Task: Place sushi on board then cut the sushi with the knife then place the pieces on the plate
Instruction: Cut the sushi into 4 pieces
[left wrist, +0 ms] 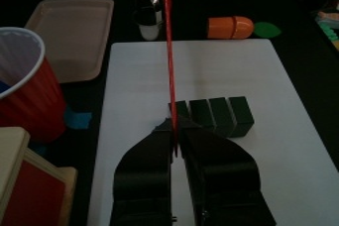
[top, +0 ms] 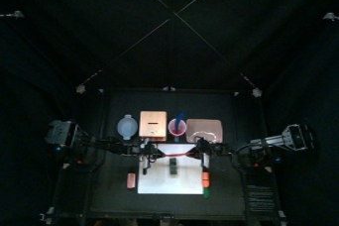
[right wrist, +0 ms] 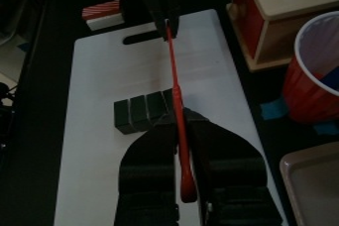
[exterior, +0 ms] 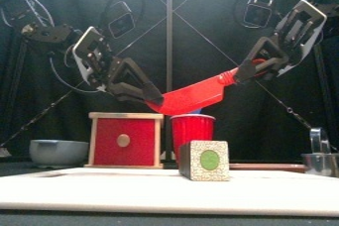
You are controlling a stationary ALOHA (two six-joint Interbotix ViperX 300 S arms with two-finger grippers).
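Right now both claws are clamping the red toy knife (exterior: 199, 93). The left claw (exterior: 151, 95) is pinching the blade's lower end and the right claw (exterior: 253, 69) is gripping the handle, jaws narrowed onto it, so the knife is hanging as a slanted bridge between them.

The toy sushi roll (exterior: 205, 161) is sitting on the white cutting board (exterior: 93, 190), below both claws and between them, with neither arm clearly nearer. Its long axis is running crosswise to the blade. In both wrist views the blade's line is passing over one end of the roll rather than its middle, so I judge a straight descent would be shaving off an end piece.

The roll is showing four dark green blocks pressed together, with a pale speckled end face and a green centre.
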